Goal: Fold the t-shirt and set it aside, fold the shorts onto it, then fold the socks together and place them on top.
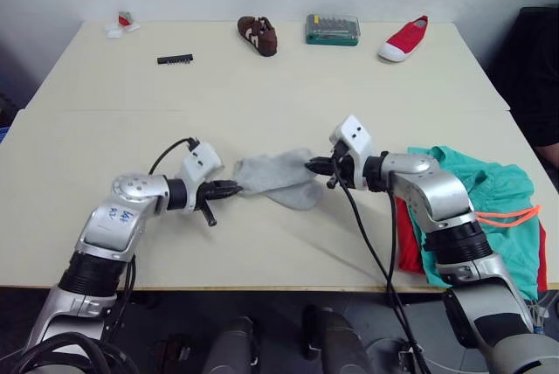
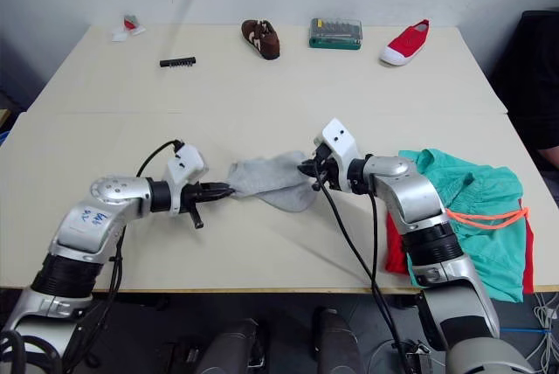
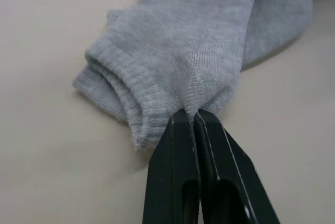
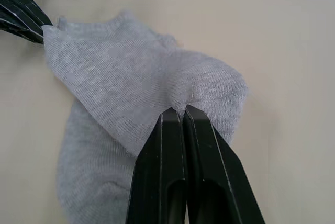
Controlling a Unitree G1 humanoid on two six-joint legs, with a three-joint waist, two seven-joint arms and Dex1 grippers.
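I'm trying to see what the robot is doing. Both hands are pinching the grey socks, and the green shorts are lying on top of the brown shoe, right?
Not quite. The left hand and right hand do pinch the grey socks, but the left eye view shows the green shorts on the red t-shirt. The brown shoe sits apart.

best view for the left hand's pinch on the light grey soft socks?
Left wrist view: left hand shut on the light grey soft socks, cuff end. Eye views show them stretched between both hands; right wrist view shows it at one corner.

The socks [image 1: 278, 179] lie on the tabletop [image 1: 262, 86] between the left tool [image 1: 238, 187] and right tool [image 1: 309, 165]. The shorts [image 1: 489, 208] lie on the t-shirt [image 1: 407, 247], right of the right tool.
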